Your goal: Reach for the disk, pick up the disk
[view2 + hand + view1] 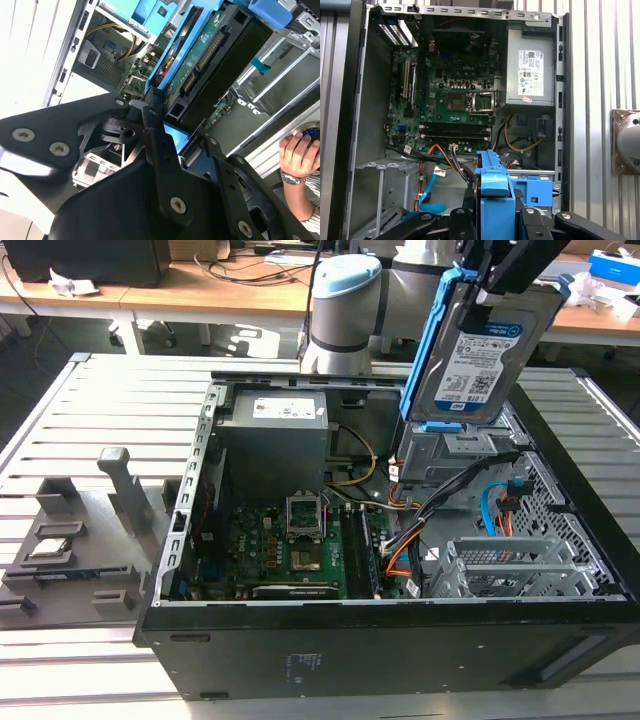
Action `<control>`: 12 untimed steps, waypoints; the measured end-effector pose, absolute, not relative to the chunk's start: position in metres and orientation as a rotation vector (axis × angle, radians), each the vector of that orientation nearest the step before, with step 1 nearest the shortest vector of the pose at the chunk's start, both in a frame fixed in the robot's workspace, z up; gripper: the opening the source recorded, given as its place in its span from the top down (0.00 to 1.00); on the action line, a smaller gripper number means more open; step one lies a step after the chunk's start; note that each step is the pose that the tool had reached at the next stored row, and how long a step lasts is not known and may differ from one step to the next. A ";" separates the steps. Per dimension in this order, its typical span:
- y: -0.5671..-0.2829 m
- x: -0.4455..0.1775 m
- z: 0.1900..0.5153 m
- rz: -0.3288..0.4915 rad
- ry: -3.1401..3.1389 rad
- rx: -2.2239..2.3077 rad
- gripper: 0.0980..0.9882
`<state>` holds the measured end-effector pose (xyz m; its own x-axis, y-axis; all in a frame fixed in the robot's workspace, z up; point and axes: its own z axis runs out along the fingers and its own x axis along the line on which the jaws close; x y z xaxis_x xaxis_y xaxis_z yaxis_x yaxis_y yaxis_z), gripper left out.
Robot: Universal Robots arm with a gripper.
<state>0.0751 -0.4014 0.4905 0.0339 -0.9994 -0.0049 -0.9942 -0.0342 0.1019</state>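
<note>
**Disk (478,352), one.** Silver drive in a blue bracket, label facing the exterior view. It hangs upright and slightly tilted, clear above the far right corner of the open case on the exterior view's right. It is seen edge-on in the second wrist view (207,55), and its blue bracket shows in the first wrist view (494,181).

**End effector (507,275), one.** Clamped on the disk's upper end. In the second wrist view (184,145) one black finger lies on each side of the bracket.

**Computer case (400,645), one.** Black, lying on its side with the lid off, directly below the disk.
- Power supply (275,430), one: grey box at the far left of the case interior.
- Motherboard (265,550), one: green, near left.
- Drive cage (505,565), one: silver, near right.

**Bench (100,405), one.** Slatted metal, carrying the case.

**Grey fixture (75,525), one.** Beside the case on the exterior view's left, holding one small silver chip (50,546).

**Person's hand (298,155), one.** It wears a wristwatch and is well apart from the disk.
</note>
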 end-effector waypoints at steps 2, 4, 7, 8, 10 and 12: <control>-0.404 0.075 0.491 -0.114 -2.133 2.207 0.70; -0.406 0.075 0.491 -0.114 -2.133 2.207 0.70; -0.411 0.075 0.491 -0.114 -2.133 2.207 0.70; -0.412 0.075 0.491 -0.114 -2.133 2.207 0.70; -0.417 0.075 0.490 -0.114 -2.133 2.207 0.70; -0.421 0.075 0.490 -0.114 -2.133 2.207 0.70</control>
<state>0.0751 -0.4208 0.4905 0.0339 -0.9994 -0.0049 -0.9942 -0.0342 0.1019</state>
